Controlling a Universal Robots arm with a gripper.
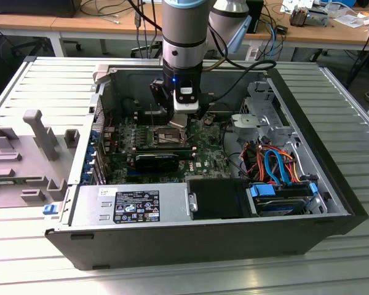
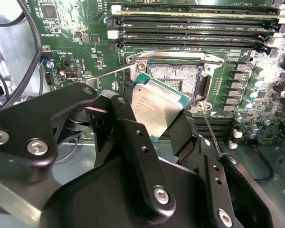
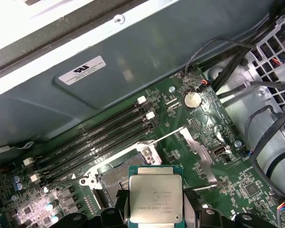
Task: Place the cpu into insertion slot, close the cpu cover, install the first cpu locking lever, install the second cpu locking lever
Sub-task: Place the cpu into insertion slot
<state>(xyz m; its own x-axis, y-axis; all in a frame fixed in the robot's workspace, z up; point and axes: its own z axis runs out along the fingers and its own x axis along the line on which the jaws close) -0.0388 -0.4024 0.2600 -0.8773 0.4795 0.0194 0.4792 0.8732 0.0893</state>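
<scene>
My gripper [image 2: 157,124] is shut on the cpu [image 2: 156,110], a square chip with a silver-grey top, pinched at two opposite edges between black fingers [image 2: 127,124]. The cpu hangs tilted just above and beside the insertion slot [image 2: 176,76], whose dark pin field lies uncovered inside a silver rim. In the first wrist view the cpu [image 3: 155,194] sits next to the insertion slot [image 3: 115,174], and the cpu cover [image 3: 197,151] stands swung up off it. A thin locking lever [image 2: 109,73] sticks out free. In the exterior view the gripper [image 1: 178,121] hovers over the green motherboard [image 1: 172,157].
The motherboard lies inside an open black computer case [image 1: 172,246] on a slatted metal table. Long memory slots [image 2: 194,28] run beside the slot. Cables [image 1: 277,166], a drive cage [image 1: 258,117] and a power supply [image 1: 135,206] crowd the case. Grey fixtures [image 1: 40,132] stand at the exterior view's left.
</scene>
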